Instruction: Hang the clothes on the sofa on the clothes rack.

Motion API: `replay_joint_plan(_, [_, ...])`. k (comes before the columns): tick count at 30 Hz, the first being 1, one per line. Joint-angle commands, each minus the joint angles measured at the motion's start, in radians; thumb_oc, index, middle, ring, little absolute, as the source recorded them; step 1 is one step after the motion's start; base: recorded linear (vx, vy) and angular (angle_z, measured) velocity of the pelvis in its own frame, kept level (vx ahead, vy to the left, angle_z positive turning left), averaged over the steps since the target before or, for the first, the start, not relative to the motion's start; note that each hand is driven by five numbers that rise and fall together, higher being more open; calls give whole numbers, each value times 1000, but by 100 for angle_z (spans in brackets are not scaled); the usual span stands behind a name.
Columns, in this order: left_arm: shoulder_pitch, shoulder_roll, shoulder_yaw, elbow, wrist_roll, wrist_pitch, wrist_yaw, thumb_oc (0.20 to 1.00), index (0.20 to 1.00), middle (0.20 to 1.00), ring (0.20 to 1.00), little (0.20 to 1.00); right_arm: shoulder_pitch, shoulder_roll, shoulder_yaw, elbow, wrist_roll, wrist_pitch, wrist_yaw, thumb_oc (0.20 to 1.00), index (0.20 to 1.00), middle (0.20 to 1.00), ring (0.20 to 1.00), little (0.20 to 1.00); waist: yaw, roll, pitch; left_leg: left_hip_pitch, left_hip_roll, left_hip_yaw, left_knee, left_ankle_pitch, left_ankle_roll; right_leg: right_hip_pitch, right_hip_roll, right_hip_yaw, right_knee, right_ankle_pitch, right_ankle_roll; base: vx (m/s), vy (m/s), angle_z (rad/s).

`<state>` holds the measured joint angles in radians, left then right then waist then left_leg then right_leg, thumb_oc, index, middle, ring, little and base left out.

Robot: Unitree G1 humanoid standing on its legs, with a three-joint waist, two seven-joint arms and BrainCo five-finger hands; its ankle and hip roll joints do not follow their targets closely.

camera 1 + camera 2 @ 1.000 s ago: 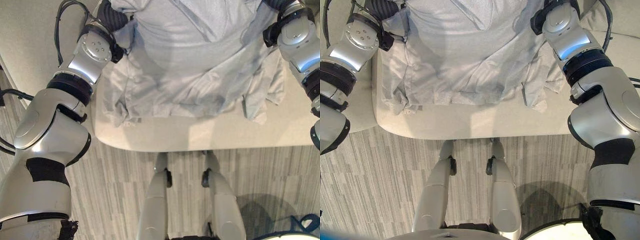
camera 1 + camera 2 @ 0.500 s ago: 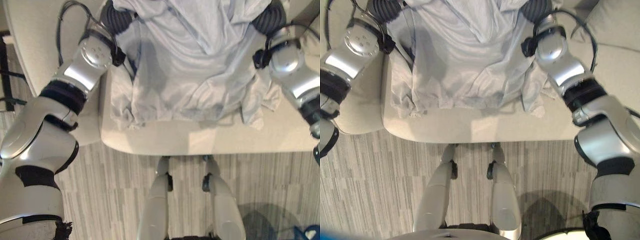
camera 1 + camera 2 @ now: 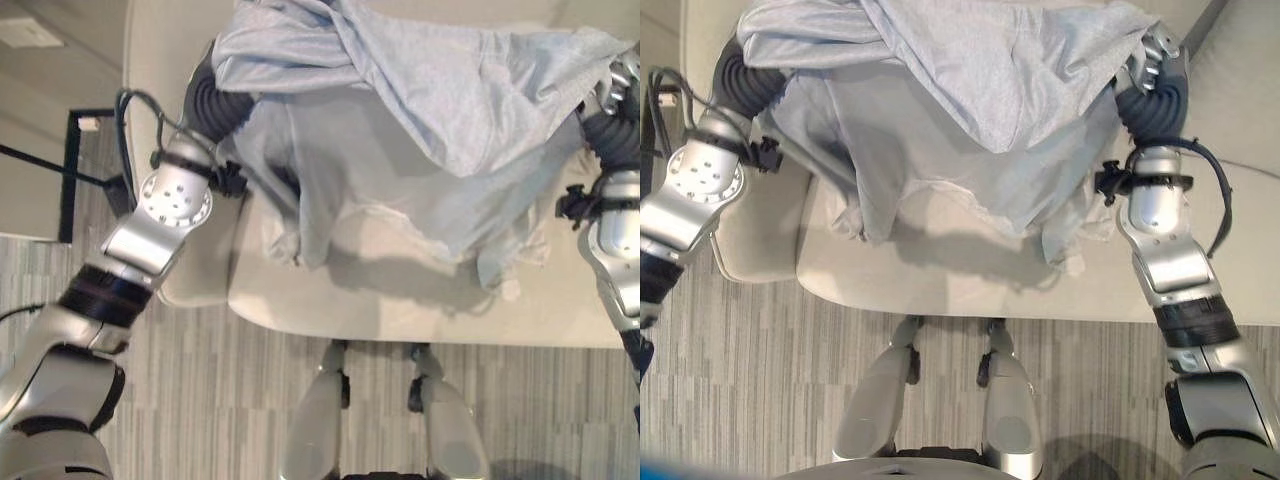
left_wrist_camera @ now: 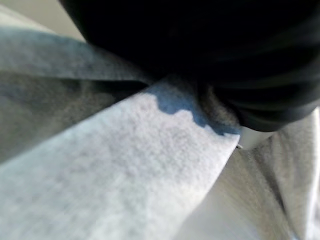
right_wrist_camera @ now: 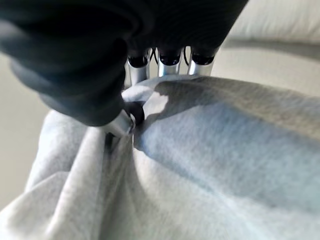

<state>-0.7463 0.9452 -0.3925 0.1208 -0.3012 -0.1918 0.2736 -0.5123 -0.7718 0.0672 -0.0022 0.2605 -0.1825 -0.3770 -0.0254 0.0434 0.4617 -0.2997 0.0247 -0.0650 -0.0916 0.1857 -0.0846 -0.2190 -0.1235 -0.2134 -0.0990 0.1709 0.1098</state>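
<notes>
A pale grey-blue garment (image 3: 430,90) hangs stretched between my two raised hands above the cream sofa seat (image 3: 400,300). Its lower folds droop down to the cushion. My left hand (image 3: 212,100) holds up the garment's left side, with the cloth (image 4: 125,175) draped over it and hiding its fingers. At the other end, my right hand (image 3: 1158,60) is shut on the garment (image 5: 210,150): its thumb (image 5: 122,125) pinches a fold against the fingers (image 5: 170,67).
The sofa's rounded front edge (image 3: 380,335) borders grey striped floor (image 3: 200,400). Its left armrest (image 3: 150,60) stands beside my left arm. A black frame stand (image 3: 75,170) sits on the floor left of the sofa. A cushion (image 3: 1240,90) lies at the right.
Both hands have risen and lifted the garment, which lay spread on the seat a second ago; most of it now hangs clear. The camera view has shifted too.
</notes>
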Motion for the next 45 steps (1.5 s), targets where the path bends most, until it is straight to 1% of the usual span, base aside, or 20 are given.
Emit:
replay_joint_plan(1, [71,-63,53,46,17,-44,-11,200,200,200,200,200,79,36,-41,0,-51,-49,26,200,200,200,200,200,-8,-24,-237,60,30,50,4,-123,-47,-32,-63,19,12,-32,128,76,-29,-2])
replay_joint_plan(4, [206,-83,147,-12,13,-43,-43,200,200,200,200,200,141,51,-77,-46,-51,-45,70,200,200,200,200,200,2,-27,-275,107,39,54,4,-138,-48,15,-58,14,12,-54,121,113,-47,1])
replay_joint_plan(6, [331,-126,234,-60,21,-33,-66,200,200,200,200,200,193,76,-94,-74,-55,-38,110,200,200,200,200,200,12,-31,-318,147,49,57,4,-151,-53,62,-50,5,12,-74,114,127,-71,1])
replay_joint_plan(12, [477,-192,338,-119,36,-24,-85,200,200,200,200,200,237,110,-93,-100,-74,-26,149,200,200,200,200,200,30,-30,-368,195,71,51,4,-161,-64,123,-34,-11,12,-104,98,71,-74,4])
replay_joint_plan(14, [531,-209,383,-139,44,-23,-94,200,200,200,200,200,239,116,-83,-109,-77,-24,172,200,200,200,200,200,50,-30,-391,210,83,40,4,-160,-71,155,-23,-24,12,-123,90,51,-105,3])
replay_joint_plan(20, [609,-251,439,-172,67,-17,-96,200,200,200,200,200,233,131,-53,-140,-88,-22,206,200,200,200,200,200,77,-20,-409,231,107,8,4,-150,-89,209,3,-56,12,-160,70,16,-103,16])
replay_joint_plan(23, [646,-272,474,-188,72,-21,-94,200,200,200,200,200,219,146,-32,-145,-66,-30,227,200,200,200,200,200,107,-14,-409,224,115,-28,4,-132,-99,227,16,-79,12,-174,59,-39,-56,33])
replay_joint_plan(25, [660,-286,486,-198,66,-25,-94,200,200,200,200,200,188,155,-5,-143,-58,-36,234,200,200,200,200,200,128,-9,-403,189,113,-65,4,-103,-107,220,21,-99,12,-181,54,-163,-30,24])
replay_joint_plan(26, [654,-301,487,-201,65,-29,-89,200,200,200,200,200,163,161,11,-143,-55,-40,236,200,200,200,200,200,151,-7,-396,155,99,-93,4,-89,-108,214,19,-122,12,-180,51,-179,4,36])
replay_joint_plan(30, [646,-329,481,-203,66,-46,-92,200,200,200,200,200,137,153,29,-144,-75,-43,233,200,200,200,200,200,164,-1,-383,144,106,-113,4,-82,-113,234,11,-171,12,-186,52,-52,44,64])
replay_joint_plan(34, [667,-334,513,-209,61,-60,-87,200,200,200,200,200,99,157,72,-115,-81,-35,239,200,200,200,200,200,177,-5,-354,165,173,-67,17,-84,-130,257,-28,-180,12,-163,76,-50,243,57])
replay_joint_plan(35, [679,-331,535,-208,54,-66,-73,200,200,200,200,200,87,163,84,-91,-91,-26,236,200,200,200,200,200,175,-6,-351,174,215,-42,14,-82,-136,256,-57,-169,12,-145,95,-44,347,1])
replay_joint_plan(36, [680,-331,537,-209,54,-66,-73,200,200,200,200,200,85,164,86,-90,-92,-27,235,200,200,200,200,200,176,-6,-350,176,216,-40,14,-83,-137,256,-56,-167,12,-145,96,-33,481,-9])
replay_joint_plan(38, [682,-321,553,-206,52,-73,-58,200,200,200,200,200,93,178,70,-86,-100,-21,230,200,200,200,200,200,170,6,-358,182,232,-33,21,-69,-143,261,-87,-151,13,-125,113,5,550,10])
replay_joint_plan(39, [676,-322,541,-207,59,-72,-60,200,200,200,200,200,117,185,55,-89,-109,-15,233,200,200,200,200,200,163,15,-376,205,214,-33,11,-93,-136,253,-121,-153,15,-106,127,-4,838,7])
replay_joint_plan(40, [654,-306,528,-207,75,-65,-64,200,200,200,200,200,148,202,27,-95,-139,-9,223,200,200,200,200,200,157,8,-388,211,163,-43,5,-132,-113,230,-186,-155,21,-63,145,-112,1073,16])
replay_joint_plan(41, [610,-268,510,-211,110,-58,-62,200,200,200,200,200,144,258,20,-107,-178,-1,209,200,200,200,200,200,171,-23,-390,229,81,3,5,-170,-65,183,-269,-159,23,15,152,-149,886,33])
replay_joint_plan(42, [609,-264,510,-214,116,-55,-63,200,200,200,200,200,133,273,30,-103,-185,-1,206,200,200,200,200,200,177,-28,-387,237,63,27,6,-172,-52,169,-285,-174,37,26,152,-155,687,-7])
replay_joint_plan(44, [603,-244,512,-226,116,-55,-70,200,200,200,200,200,126,289,38,-99,-188,1,207,200,200,200,200,200,180,-36,-380,247,35,53,8,-179,-29,161,-278,-178,103,-13,144,-87,332,-64])
replay_joint_plan(45, [599,-236,507,-226,116,-53,-69,200,200,200,200,200,120,293,48,-96,-193,0,208,200,200,200,200,200,179,-39,-377,250,25,62,10,-181,-20,167,-252,-169,133,-42,132,-95,237,-36])
